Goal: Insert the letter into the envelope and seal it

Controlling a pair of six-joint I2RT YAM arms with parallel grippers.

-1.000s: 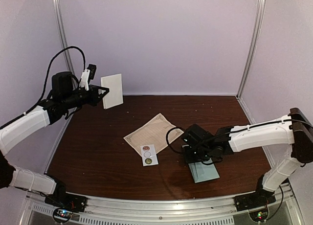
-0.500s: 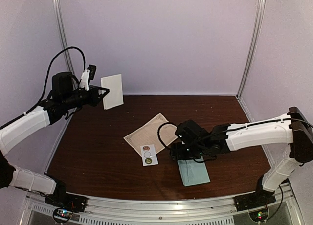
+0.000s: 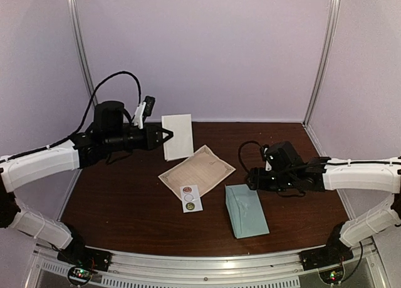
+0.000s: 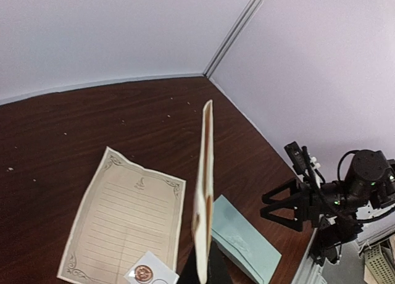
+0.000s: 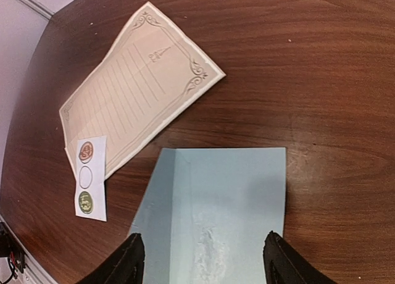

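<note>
1. With its two black fingers spread wide and holding nothing, the right gripper (image 5: 203, 236) hangs near the far short end of the pale teal-blue rectangular paper envelope (image 3: 246, 211).
2. That envelope lies flat on the dark brown wooden table (image 3: 119, 200), right of centre and close to the front edge. Its long axis runs far to near, with the near end swung slightly right.
3. A crease follows its left long side. The slanted flap panel beyond the crease points left, toward the small white sticker strip with round seals (image 3: 191, 198).
4. The left gripper (image 3: 165, 135) is pinched tight on a stiff cream-white rectangular card (image 3: 178, 136). It holds the card upright in the air, beyond the cream lined sheet with an ornate border (image 3: 197, 170).
5. A second ago the right gripper was shut and down on the envelope; it has since opened and drawn back to the right. The envelope now sits further left.
6. The left arm has carried the card from the far-left corner toward the middle.
</note>
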